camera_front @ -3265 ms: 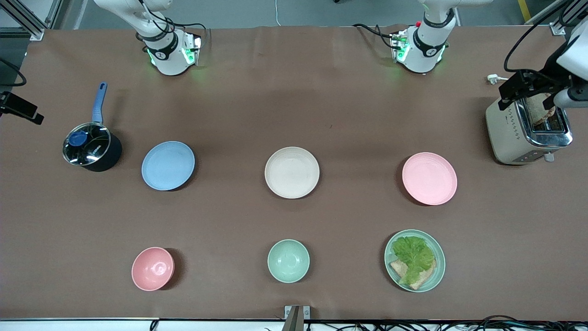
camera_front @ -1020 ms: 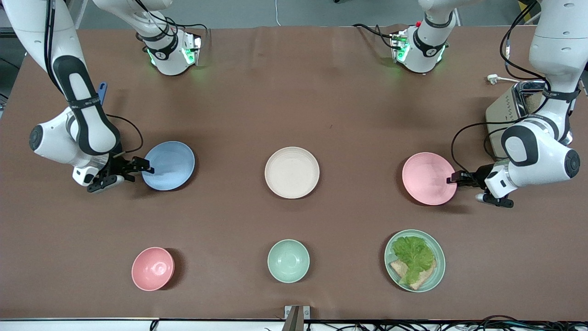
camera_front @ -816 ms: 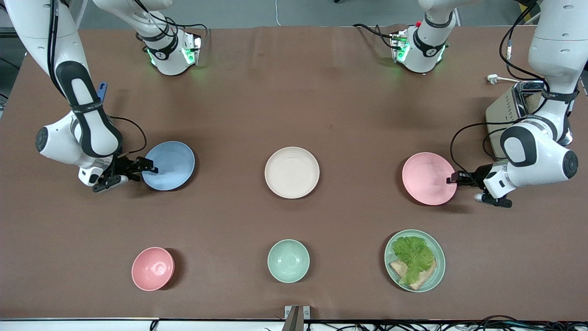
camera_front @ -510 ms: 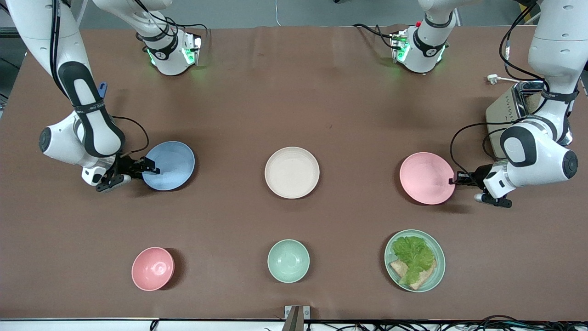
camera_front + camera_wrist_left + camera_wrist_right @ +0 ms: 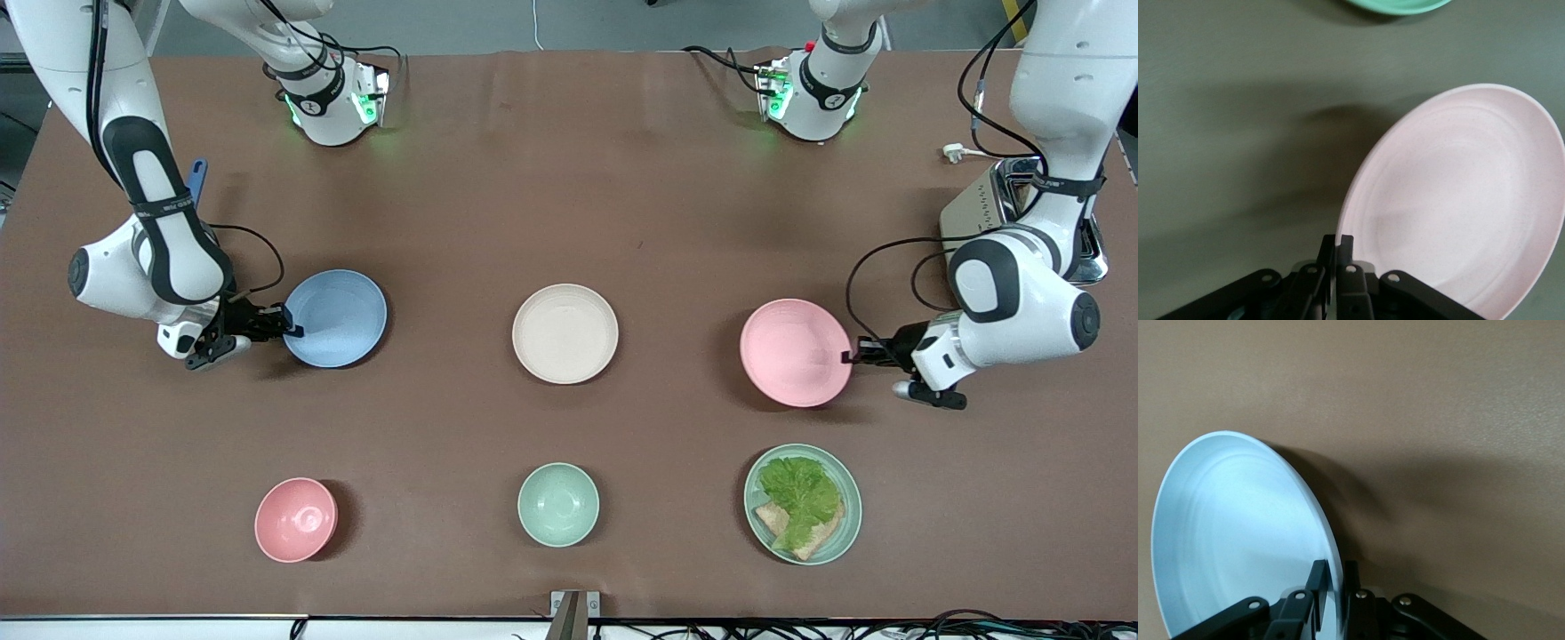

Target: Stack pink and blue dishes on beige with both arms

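Note:
The beige plate point(image 5: 565, 333) lies flat at the table's middle. My left gripper point(image 5: 855, 357) is shut on the rim of the pink plate point(image 5: 796, 352), which hangs tilted just above the table between the beige plate and the toaster; the left wrist view shows its fingers point(image 5: 1346, 250) pinching the pink plate point(image 5: 1458, 200). My right gripper point(image 5: 286, 326) is closing on the rim of the blue plate point(image 5: 338, 317), at the right arm's end. The right wrist view shows its fingers point(image 5: 1317, 577) closing on the blue plate point(image 5: 1238, 533).
Nearer the camera sit a small pink bowl point(image 5: 295, 519), a mint bowl point(image 5: 558, 504) and a mint plate with lettuce and bread point(image 5: 803, 503). A toaster point(image 5: 996, 213) stands at the left arm's end. A blue pot handle point(image 5: 196, 180) shows beside the right arm.
Both arms came in; the left closed on its plate rim, the right is still closing. In the last half second the pink plate lifted and shifted toward the beige plate; the blue plate moved slightly toward it too.

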